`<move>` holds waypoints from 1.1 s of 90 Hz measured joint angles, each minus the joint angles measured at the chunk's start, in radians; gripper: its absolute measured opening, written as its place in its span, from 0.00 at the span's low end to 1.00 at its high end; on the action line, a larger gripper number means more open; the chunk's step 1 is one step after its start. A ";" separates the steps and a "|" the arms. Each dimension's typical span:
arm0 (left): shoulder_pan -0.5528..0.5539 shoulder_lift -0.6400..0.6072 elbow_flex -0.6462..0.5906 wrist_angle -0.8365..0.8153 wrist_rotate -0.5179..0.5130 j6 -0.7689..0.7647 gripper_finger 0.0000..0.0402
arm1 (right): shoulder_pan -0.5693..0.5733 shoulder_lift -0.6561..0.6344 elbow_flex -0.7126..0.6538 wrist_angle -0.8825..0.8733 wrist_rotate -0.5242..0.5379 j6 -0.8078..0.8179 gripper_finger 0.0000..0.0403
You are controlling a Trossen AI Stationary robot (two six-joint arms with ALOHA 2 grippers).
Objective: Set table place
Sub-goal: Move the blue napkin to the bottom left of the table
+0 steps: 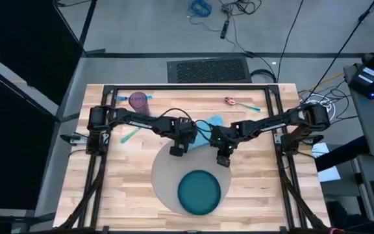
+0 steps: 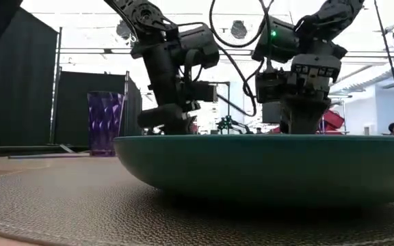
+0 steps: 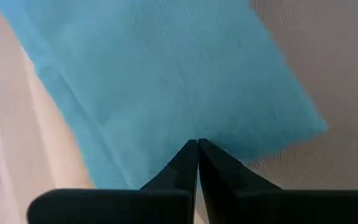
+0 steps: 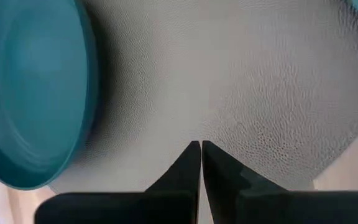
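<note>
**Both grippers over placemat edge, jaws together**

The grey placemat (image 1: 169, 170) lies on the table (image 1: 128, 188) toward the near side, with the teal plate (image 1: 199, 192) resting on its near part. The light blue napkin (image 1: 208, 130) lies at the mat's far edge — partly overlapping it. The left gripper (image 3: 197, 144) is poised over the napkin, jaws together, nothing between them. The right gripper (image 4: 201, 146) is over bare mat beside the plate, jaws together. A purple cup (image 1: 138, 100) stands at the far left, well apart.

Round grey placemat (image 1: 167, 175) flat on table (image 1: 128, 188)
</note>
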 joint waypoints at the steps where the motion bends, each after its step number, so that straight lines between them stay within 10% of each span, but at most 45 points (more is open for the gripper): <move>1: 0.000 0.003 0.000 0.002 0.000 0.000 0.00 | 0.000 0.002 0.000 -0.002 0.001 0.000 0.00; 56: -0.003 0.013 0.004 -0.050 -0.009 -0.071 0.00 | 0.002 0.086 0.006 -0.083 -0.006 -0.002 0.00; 99: -0.142 0.005 0.001 -0.407 0.006 -0.293 0.00 | -0.014 0.087 0.002 -0.168 -0.018 -0.002 0.00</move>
